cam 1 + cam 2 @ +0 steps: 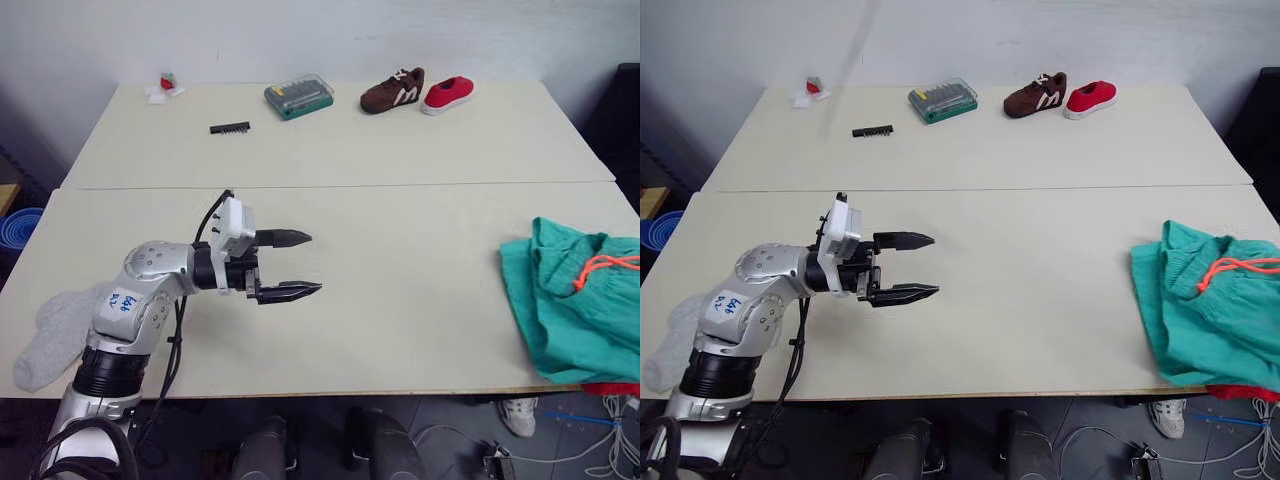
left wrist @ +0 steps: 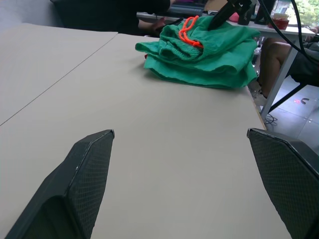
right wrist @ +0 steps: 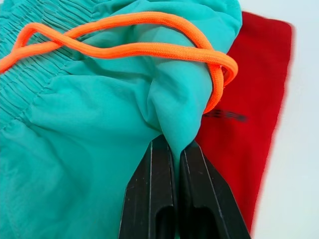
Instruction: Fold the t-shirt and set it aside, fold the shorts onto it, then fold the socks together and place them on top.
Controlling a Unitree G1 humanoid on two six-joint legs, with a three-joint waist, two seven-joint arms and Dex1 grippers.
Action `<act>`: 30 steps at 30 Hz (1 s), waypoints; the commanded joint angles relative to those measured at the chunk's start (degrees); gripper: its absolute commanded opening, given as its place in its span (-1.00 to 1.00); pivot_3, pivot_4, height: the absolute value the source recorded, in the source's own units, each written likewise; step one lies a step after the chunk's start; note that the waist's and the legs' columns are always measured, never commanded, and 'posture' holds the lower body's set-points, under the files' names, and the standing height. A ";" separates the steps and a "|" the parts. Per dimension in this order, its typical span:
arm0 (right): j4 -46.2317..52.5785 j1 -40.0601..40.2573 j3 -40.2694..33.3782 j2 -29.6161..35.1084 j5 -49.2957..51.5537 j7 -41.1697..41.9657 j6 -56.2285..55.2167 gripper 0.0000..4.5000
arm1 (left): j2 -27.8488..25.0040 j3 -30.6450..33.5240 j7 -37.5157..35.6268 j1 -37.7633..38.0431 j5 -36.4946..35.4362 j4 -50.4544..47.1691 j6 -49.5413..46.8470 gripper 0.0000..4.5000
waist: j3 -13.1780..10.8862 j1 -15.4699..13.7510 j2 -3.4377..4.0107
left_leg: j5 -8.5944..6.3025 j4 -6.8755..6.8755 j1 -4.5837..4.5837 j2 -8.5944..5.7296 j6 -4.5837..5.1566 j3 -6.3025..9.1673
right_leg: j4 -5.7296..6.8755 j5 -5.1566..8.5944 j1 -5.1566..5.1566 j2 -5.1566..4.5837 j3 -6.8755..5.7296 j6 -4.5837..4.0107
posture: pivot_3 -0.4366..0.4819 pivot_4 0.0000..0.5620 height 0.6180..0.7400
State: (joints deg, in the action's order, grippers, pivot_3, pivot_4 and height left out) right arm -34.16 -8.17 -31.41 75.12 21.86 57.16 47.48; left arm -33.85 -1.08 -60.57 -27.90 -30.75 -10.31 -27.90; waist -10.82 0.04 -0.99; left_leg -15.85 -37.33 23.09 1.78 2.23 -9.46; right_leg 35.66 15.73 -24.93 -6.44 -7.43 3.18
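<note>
The teal-green shorts [image 1: 570, 305] lie bunched at the table's right edge, and their orange drawstring [image 3: 149, 47] loops across the top. A strip of the red t-shirt [image 3: 256, 94] shows beneath them, also seen as the t-shirt [image 1: 1243, 392] at the front edge. My right gripper [image 3: 177, 149] is shut on a pinched fold of the shorts. My left gripper [image 1: 313, 263] hovers open and empty over the bare table at front left, far from the shorts [image 2: 199, 55]. The grey socks [image 1: 52, 335] lie at the front left corner, partly behind my left arm.
On the far table stand a brown shoe [image 1: 392, 90], a red shoe [image 1: 447, 94], a green tool case [image 1: 298, 97], a black bit strip [image 1: 230, 128] and a small red-and-white item [image 1: 165, 87]. Blue bowls [image 1: 15, 228] sit beyond the left edge.
</note>
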 commanded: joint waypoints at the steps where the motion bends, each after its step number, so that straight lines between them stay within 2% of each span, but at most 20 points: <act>1: -3.26 -0.62 -0.96 1.10 -2.04 -1.00 -5.51 -0.97 | -0.28 0.04 -0.33 -1.38 0.39 0.05 1.04 1.00 | 0.00 0.02 0.00 | 0.00 -0.02 -0.03 0.00 0.00 0.01 | 0.00 0.00 0.05 0.00 0.00 0.00 | -0.05 -0.47 1.00; 8: -7.05 -0.73 -3.05 -4.08 -1.47 -2.58 -16.01 -0.97 | 0.34 -0.52 -0.22 -1.60 0.52 -0.45 0.73 1.00 | 0.00 0.02 0.00 | -0.03 0.00 -0.08 0.00 -0.03 0.08 | -0.03 0.00 0.15 0.00 -0.03 0.00 | -0.05 -0.47 1.00; 11: -8.56 2.57 -4.79 -6.59 -2.07 -3.74 -21.22 -0.97 | 0.63 -0.87 0.19 -1.04 0.10 -1.65 0.01 1.00 | 0.00 0.02 0.00 | -0.02 0.00 -0.12 0.00 -0.04 0.08 | -0.02 0.00 0.19 0.00 -0.03 0.01 | -0.05 -0.47 1.00; 12: -8.32 3.77 -5.27 -7.00 -2.15 -3.67 -22.26 -0.78 | 0.57 -0.89 0.18 -0.88 -0.04 -1.98 -0.16 1.00 | 0.00 -0.09 0.00 | -0.02 0.00 -0.14 0.00 -0.04 0.08 | -0.02 0.00 0.22 0.01 -0.04 0.01 | -0.05 -0.47 1.00; 15: -6.44 5.97 -7.19 -7.55 -1.30 -3.34 -23.79 -0.40 | 0.31 -0.81 -0.06 -0.60 -0.10 -2.23 -0.26 1.00 | 0.00 -0.04 0.01 | -0.02 -0.03 -0.16 -0.02 -0.03 0.10 | -0.02 0.00 0.27 0.01 -0.04 0.01 | -0.05 -0.47 1.00; 17: -3.92 8.99 -9.69 -6.34 -2.15 -3.55 -26.28 -0.05 | 0.06 -0.76 -0.35 -0.70 0.12 -1.86 -0.10 1.00 | 0.00 -0.03 0.02 | -0.02 -0.04 -0.25 -0.02 -0.03 0.10 | -0.02 -0.01 0.36 0.00 -0.02 0.03 | -0.05 -0.47 1.00; 19: -0.55 12.49 -13.11 -5.01 -3.30 -2.63 -28.92 0.20 | -0.18 -0.63 -0.57 -0.80 0.15 -1.60 -0.02 1.00 | 0.00 -0.05 0.02 | -0.04 0.01 -0.33 -0.01 -0.05 0.10 | -0.03 -0.01 0.40 0.00 0.00 0.03 | -0.05 -0.47 1.00; 22: 6.01 12.50 -18.99 -3.74 -1.21 -1.90 -26.62 0.67 | -0.59 -0.48 -0.68 -0.86 0.49 -1.03 0.34 1.00 | 0.01 0.18 0.17 | -0.06 0.07 -0.37 -0.01 -0.09 0.08 | -0.02 0.00 0.40 0.01 0.03 0.04 | -0.05 -0.47 1.00; 24: 15.82 11.03 -20.71 -4.11 3.18 -0.14 -21.10 0.99 | -1.00 -0.07 -0.53 -0.86 0.61 -0.63 0.30 1.00 | 0.00 0.41 0.16 | -0.07 0.12 -0.51 0.00 -0.09 -0.04 | 0.01 0.00 0.42 0.02 0.16 0.04 | -0.05 -0.47 1.00; 26: 24.61 9.43 -21.23 -5.01 8.47 0.60 -13.90 1.00 | -1.39 0.27 -0.27 -0.71 0.64 -0.52 0.15 1.00 | 0.00 0.57 0.16 | -0.11 0.15 -0.65 0.10 -0.18 -0.04 | 0.02 0.02 0.49 0.11 0.20 0.00 | -0.05 -0.47 1.00; 29: 45.08 6.06 -14.97 -9.65 25.83 1.09 -2.78 1.00 | -2.88 1.64 1.35 1.09 1.08 -1.34 -0.58 1.00 | -0.03 0.39 0.11 | -0.12 0.16 -0.67 0.17 -0.23 0.04 | 0.11 0.10 0.50 0.18 0.19 -0.12 | -0.05 -0.47 1.00; 30: 49.24 5.23 -13.17 -10.78 28.96 0.29 -0.97 1.00 | -3.31 2.01 1.82 1.70 1.15 -1.66 -0.71 1.00 | -0.05 0.38 0.07 | -0.12 0.19 -0.69 0.21 -0.26 0.08 | 0.12 0.12 0.51 0.21 0.19 -0.15 | -0.05 -0.47 1.00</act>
State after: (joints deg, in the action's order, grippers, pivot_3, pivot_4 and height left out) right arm 6.05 -2.22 -47.36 65.78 42.43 57.84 41.95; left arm -36.24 -1.09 -59.70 -27.22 -29.78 -10.56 -28.41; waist -10.87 0.42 -0.91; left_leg -16.01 -37.16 22.40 2.11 1.92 -9.36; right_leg 35.78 15.87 -24.42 -6.15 -7.25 3.00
